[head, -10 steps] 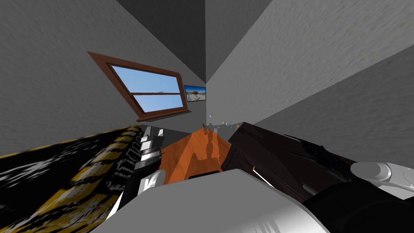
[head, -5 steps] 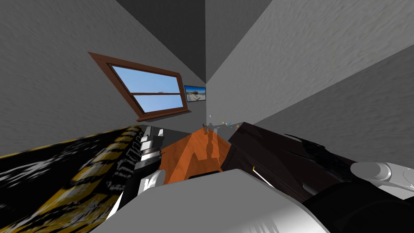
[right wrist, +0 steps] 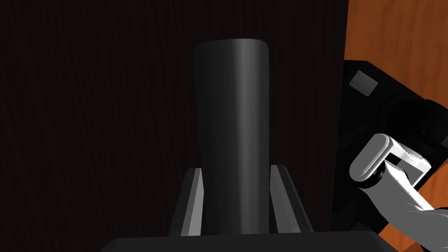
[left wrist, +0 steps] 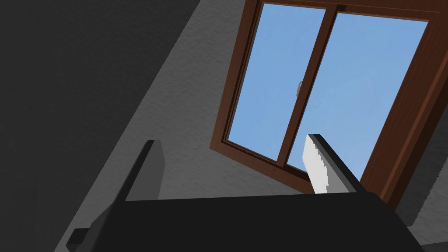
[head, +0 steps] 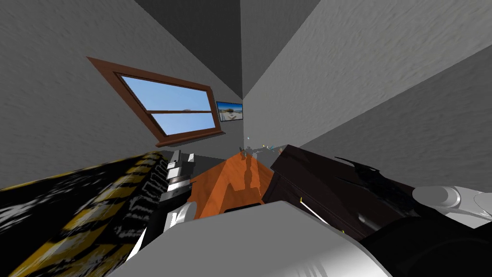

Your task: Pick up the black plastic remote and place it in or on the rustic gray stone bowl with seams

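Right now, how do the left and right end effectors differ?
The left end effector stands open with a wide gap, while the right end effector is shut, pressing the sides of the black remote. The left end effector holds nothing, whereas the right holds the remote, with a dark wood surface beyond it. Both are built on the same dark boxy body.

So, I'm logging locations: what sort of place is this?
Probably a room in a house: brown-framed window, picture on the grey wall, orange wooden floor beside dark furniture.
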Available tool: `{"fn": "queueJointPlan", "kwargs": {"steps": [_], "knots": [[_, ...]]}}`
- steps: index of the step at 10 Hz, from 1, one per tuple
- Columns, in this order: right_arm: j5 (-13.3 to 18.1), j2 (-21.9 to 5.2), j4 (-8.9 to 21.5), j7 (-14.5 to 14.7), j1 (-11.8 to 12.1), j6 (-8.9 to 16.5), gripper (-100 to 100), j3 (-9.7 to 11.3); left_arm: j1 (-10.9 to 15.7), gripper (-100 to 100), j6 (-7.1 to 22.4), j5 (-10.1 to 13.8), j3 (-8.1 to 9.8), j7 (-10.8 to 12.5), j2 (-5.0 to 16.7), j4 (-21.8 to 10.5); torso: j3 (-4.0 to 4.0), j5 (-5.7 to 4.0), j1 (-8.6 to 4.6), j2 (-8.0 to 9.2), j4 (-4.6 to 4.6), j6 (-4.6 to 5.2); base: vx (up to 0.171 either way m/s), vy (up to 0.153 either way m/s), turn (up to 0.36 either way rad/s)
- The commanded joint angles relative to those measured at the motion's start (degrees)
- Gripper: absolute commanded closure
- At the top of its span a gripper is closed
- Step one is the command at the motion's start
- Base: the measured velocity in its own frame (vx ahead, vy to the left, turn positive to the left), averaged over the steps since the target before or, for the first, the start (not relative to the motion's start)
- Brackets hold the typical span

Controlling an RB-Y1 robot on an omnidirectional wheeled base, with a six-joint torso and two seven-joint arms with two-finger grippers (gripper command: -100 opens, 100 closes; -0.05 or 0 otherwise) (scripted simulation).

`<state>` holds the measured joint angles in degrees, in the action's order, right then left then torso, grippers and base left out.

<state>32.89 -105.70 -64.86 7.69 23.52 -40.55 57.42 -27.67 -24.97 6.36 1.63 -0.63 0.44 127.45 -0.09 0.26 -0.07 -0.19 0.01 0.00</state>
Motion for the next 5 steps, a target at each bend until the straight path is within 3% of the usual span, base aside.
{"fn": "queueJointPlan", "kwargs": {"steps": [1,5], "knots": [[0.55,-1.29,1.06,-1.83,0.16,-1.5,100,0.81,0.0,0,0.0,0.0,0.0,0.0,0.0,0.0,0.0,0.0,0.0,0.0,0.0,0.0,-0.086,-0.009,0.037],[1.23,-4.01,3.09,-5.5,0.43,-4.82,100,2.32,0.02,0,0.0,0.0,0.0,0.0,0.01,0.0,0.43,0.27,-0.2,0.77,0.15,0.24,-0.15,-0.065,0.042]]}}
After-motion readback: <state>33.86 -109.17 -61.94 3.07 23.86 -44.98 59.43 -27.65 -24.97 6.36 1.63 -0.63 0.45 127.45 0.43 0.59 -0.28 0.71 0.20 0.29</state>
